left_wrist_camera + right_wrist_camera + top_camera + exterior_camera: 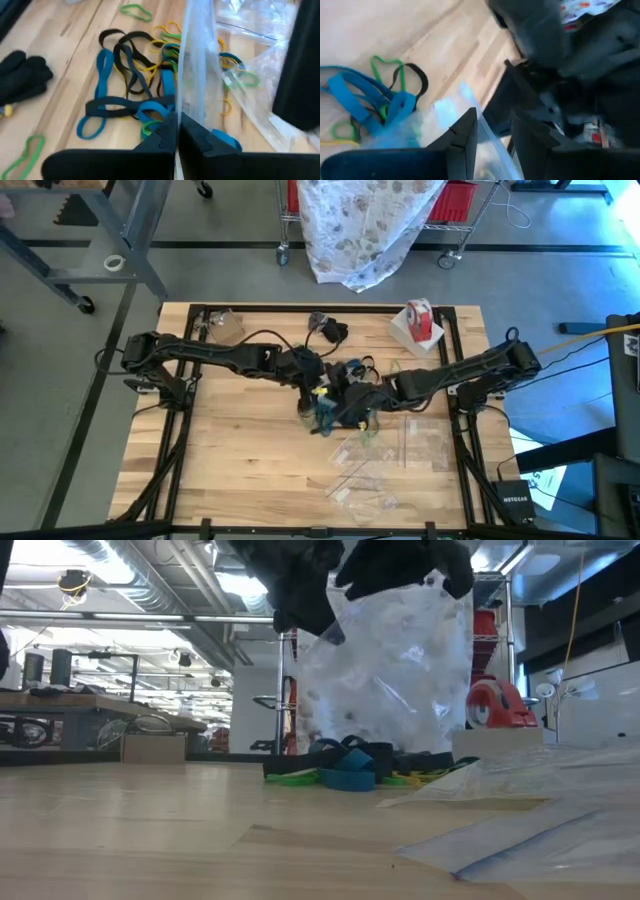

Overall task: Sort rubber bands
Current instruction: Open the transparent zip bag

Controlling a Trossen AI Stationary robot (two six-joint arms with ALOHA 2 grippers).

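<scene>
Both arms reach in to the middle of the worktop (230, 430), and between them they hold up a clear plastic bag (400, 670) above the pile of rubber bands (135, 95). The left gripper (177, 132) is clamped tight on one edge of the bag, its fingers pressed together with the film rising straight out between them. The right gripper (492, 132) stands narrowly apart with another edge of the bag running through the gap; it seems to pinch the film, though its wrist view is too blurred to be sure. The rubber bands, blue, black, green and yellow, lie tangled on the wood just below the bag. More clear bags (400, 445) lie flat nearby, and a red-and-white tape roll (420, 320) sits near the far edge.
</scene>
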